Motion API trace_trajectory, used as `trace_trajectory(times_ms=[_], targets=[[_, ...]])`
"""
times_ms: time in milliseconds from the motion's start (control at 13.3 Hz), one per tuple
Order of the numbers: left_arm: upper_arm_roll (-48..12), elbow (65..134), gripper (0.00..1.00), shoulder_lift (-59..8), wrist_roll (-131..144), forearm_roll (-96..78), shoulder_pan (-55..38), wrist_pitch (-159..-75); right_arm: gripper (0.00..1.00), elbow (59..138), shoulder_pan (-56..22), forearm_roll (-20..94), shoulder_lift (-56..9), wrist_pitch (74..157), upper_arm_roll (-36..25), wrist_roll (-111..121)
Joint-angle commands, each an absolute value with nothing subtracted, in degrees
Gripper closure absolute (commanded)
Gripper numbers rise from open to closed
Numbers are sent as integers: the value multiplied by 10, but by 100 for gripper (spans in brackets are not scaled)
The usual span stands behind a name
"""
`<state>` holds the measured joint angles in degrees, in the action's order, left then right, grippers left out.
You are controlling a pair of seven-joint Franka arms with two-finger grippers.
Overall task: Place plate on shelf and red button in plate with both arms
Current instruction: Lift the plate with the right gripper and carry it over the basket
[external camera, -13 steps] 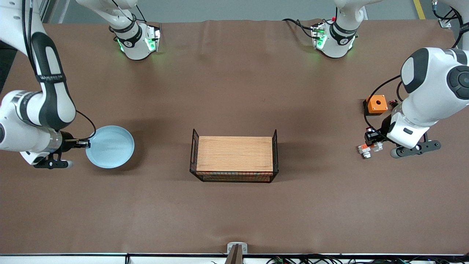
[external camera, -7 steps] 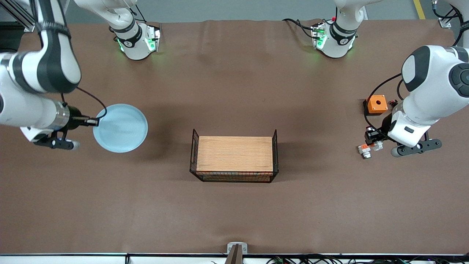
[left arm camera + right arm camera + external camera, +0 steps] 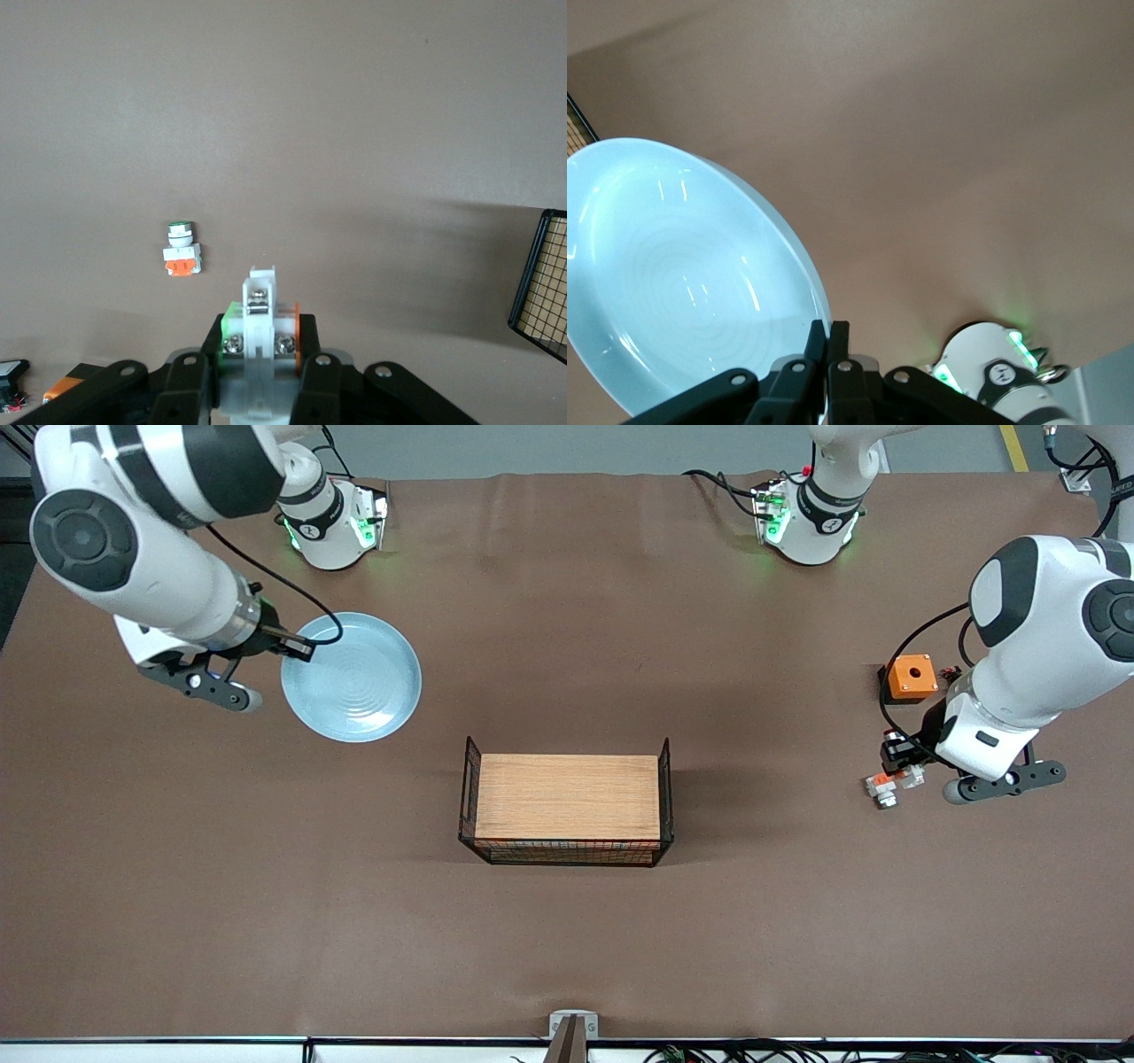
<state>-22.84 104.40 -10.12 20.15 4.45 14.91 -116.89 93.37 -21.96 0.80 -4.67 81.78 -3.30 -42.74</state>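
One plate [image 3: 352,677], one red button [image 3: 260,320]

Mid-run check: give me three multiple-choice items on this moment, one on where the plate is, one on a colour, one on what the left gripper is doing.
1. The plate is
A. on the wooden board
B. held up by the right gripper over the table, toward the right arm's end
C. beside the orange box

2. The box with a hole is
A. orange
B. blue
C. black

3. The left gripper is
A. open over the wire rack
B. shut on nothing
C. shut on the red button

Key: 1 B, its rim sits pinched between the fingers; 2 A, front view shows it; 3 C, left wrist view shows the block clamped.
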Motion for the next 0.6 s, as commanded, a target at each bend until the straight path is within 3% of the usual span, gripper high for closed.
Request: trace_trajectory(times_ms=[0, 301, 527], targets=[[-233, 1057, 99, -86, 200, 35, 154, -1163, 100, 926, -230, 0, -47, 837, -38, -529], [-236, 1059, 99, -88, 200, 35, 152, -1163, 99, 911, -236, 0, -47, 889, -33, -814], [-241, 1061, 99, -87, 200, 35, 152, -1163, 100, 901, -229, 3, -45, 894, -36, -886]])
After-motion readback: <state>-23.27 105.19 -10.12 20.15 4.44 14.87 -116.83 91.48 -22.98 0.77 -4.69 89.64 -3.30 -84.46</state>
